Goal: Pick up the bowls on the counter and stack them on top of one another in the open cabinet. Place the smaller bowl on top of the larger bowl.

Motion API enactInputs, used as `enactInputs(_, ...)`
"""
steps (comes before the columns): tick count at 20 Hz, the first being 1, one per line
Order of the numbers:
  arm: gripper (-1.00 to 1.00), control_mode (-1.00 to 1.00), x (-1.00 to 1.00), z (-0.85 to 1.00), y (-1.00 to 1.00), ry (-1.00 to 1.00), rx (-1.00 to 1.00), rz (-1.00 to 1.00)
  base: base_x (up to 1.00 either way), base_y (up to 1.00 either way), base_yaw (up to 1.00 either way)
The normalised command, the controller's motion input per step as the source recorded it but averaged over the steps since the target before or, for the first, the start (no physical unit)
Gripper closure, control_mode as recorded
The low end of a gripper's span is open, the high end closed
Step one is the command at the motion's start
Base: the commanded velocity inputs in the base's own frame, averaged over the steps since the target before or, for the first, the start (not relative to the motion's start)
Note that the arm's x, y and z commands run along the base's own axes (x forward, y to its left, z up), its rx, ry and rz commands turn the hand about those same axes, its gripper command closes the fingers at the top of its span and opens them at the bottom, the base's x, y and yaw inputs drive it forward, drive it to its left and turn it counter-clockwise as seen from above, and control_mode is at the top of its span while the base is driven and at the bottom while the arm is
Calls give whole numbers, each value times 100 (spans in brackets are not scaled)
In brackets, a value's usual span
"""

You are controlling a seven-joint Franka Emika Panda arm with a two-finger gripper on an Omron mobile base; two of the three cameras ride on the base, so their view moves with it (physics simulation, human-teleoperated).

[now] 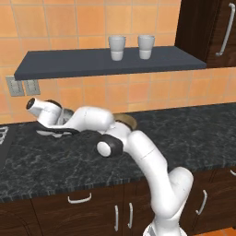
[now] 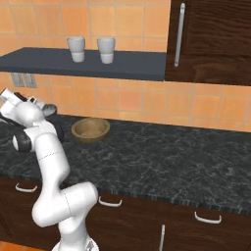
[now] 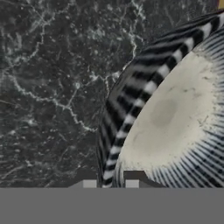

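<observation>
Bowls are seen, the larger on the black veined tabletop point(image 2: 162, 162) and the smaller held above it, both toward its left end near the back edge under the slate-grey open cabinet point(image 1: 92, 64). The smaller bowl point(image 3: 175, 118), pale in the middle with dark and white striped ribbing around its wall, is met at its rim by the jaws point(image 3: 110, 183), whose two tips are drawn close together, one on the inner side of the rim and one on the outer, so that the rim is pinched between them. In the right base view its grey edge point(image 2: 49, 110) shows just beside the hand. The larger bowl point(image 2: 90, 129), tan and wood-like, is set upright just to the right of it, largely hidden by the arm in the left base view. Two pale grey cups point(image 1: 117, 48) are stood side by side on the cabinet shelf.
</observation>
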Motion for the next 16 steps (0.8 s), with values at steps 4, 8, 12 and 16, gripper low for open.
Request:
enactInputs(4, 100, -100, -42, 36, -54, -10, 0, -21, 0, 0, 0)
enactInputs(8, 100, -100, -44, 9, -82, -2, 0, -26, 0, 0, 0)
enactInputs(12, 100, -100, -37, 19, -78, -7, 0, -24, 0, 0, 0)
enactInputs(16, 100, -100, -28, 22, -68, -8, 0, -23, 0, 0, 0)
